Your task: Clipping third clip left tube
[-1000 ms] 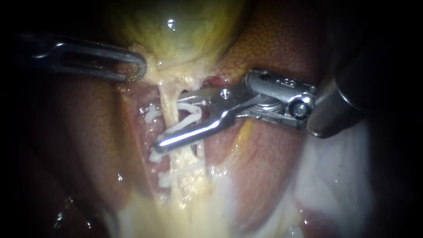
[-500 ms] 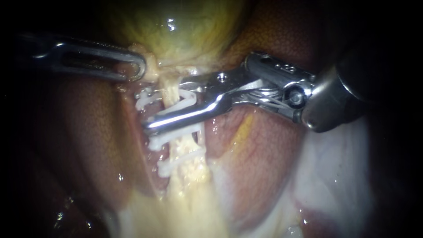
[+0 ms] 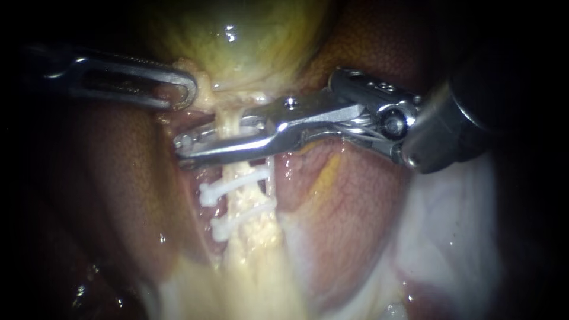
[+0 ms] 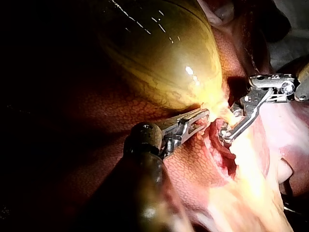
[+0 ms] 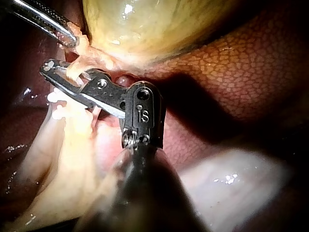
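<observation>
The pale yellow left tube [image 3: 242, 176] runs down from the green gallbladder [image 3: 249, 41]. My right instrument [image 3: 182, 148] lies across it just under the gallbladder's neck, jaws squeezed together on the tube; a clip between them barely shows. Lower on the same tube sit two white clips [image 3: 228, 188] [image 3: 240, 218]. My left instrument [image 3: 188, 90] holds pale tissue at the gallbladder's neck, its slotted jaws shut on it. In the right wrist view the right instrument [image 5: 50, 67] clamps the tube, and the left instrument [image 5: 67, 34] sits just ahead of it.
Reddish-brown liver [image 3: 349, 195] lies on both sides of the tube. A thin pale strand [image 3: 271, 181] runs beside the tube on its right. Whitish tissue [image 3: 438, 231] covers the lower right. In the left wrist view the gallbladder [image 4: 164, 53] bulges ahead of the left instrument [image 4: 203, 116].
My right instrument has slid up the tube toward the gallbladder and its jaws have closed down on it; the white clip once plain between them is almost hidden. The left instrument has held still.
</observation>
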Controlling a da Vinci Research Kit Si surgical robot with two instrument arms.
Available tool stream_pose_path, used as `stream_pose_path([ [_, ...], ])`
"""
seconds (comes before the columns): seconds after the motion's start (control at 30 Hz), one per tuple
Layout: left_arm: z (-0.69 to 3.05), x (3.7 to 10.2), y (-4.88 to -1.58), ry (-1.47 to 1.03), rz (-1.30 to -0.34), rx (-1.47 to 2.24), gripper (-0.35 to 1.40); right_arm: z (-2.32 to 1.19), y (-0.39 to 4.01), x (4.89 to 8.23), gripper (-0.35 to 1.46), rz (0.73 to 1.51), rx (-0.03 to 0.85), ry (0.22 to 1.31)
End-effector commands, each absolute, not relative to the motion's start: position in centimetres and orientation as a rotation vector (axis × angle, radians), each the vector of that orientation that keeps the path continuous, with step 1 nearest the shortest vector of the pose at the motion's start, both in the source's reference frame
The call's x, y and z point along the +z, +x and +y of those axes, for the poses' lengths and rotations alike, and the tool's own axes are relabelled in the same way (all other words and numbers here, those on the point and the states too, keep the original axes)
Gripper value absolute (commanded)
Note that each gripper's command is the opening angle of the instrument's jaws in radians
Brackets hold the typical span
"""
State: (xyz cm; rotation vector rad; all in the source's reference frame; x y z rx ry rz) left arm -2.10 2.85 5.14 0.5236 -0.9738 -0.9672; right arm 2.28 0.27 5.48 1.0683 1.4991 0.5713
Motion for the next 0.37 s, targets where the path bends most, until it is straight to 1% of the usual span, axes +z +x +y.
stream_pose_path([
  [0.03,2.85,5.14,-2.1,0.524,-0.974,-0.967,-0.35,0.26,2.27,5.51,-0.35,1.499,0.57,1.068],
  [0.37,2.86,5.14,-2.1,0.524,-0.974,-0.967,-0.35,0.26,2.26,5.56,-0.35,1.498,0.568,1.066],
])
